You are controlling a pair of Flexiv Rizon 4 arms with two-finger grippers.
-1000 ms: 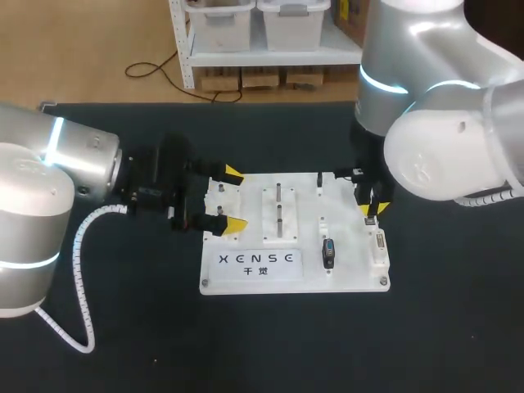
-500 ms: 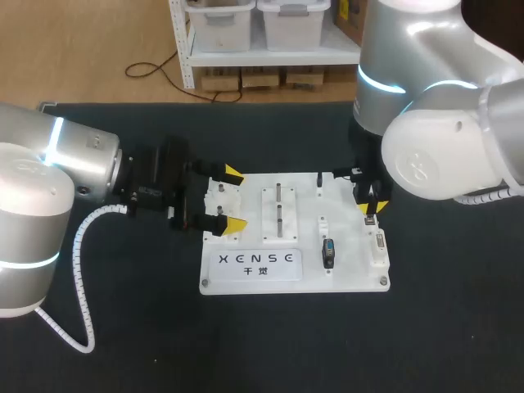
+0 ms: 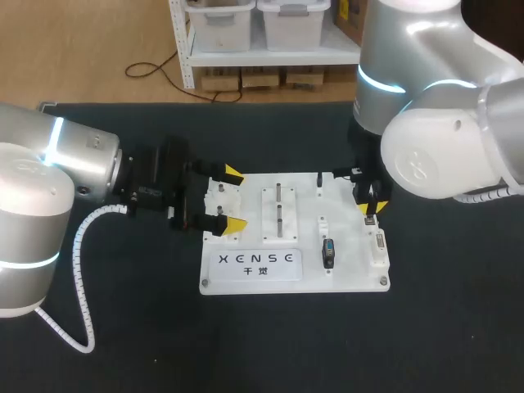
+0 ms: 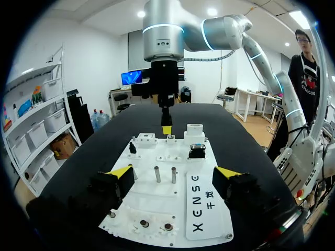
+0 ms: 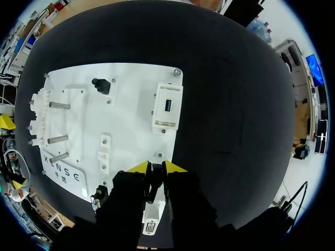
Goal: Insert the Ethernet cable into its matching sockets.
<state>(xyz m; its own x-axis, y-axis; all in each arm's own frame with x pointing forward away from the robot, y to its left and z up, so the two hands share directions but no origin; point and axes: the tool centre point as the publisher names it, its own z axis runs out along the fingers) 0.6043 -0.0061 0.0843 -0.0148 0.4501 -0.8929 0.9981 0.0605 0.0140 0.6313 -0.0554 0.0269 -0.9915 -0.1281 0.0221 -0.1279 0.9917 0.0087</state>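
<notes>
The right gripper (image 5: 156, 168) clamps the Ethernet plug (image 5: 155, 180) over its socket block (image 5: 151, 219), insertion not visibly finished. The left gripper (image 4: 172, 173) straddles the board (image 3: 348, 278), fingers spread.

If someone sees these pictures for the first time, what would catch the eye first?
The white board lies in the middle of the black table. The left claw stands open astride its left edge; the right claw hangs over its right side, shut on a small dark plug.

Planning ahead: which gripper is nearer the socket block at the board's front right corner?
Right. The right gripper, holding a plug, hovers just beside the socket block; the left gripper sits at the board's opposite edge.
</notes>
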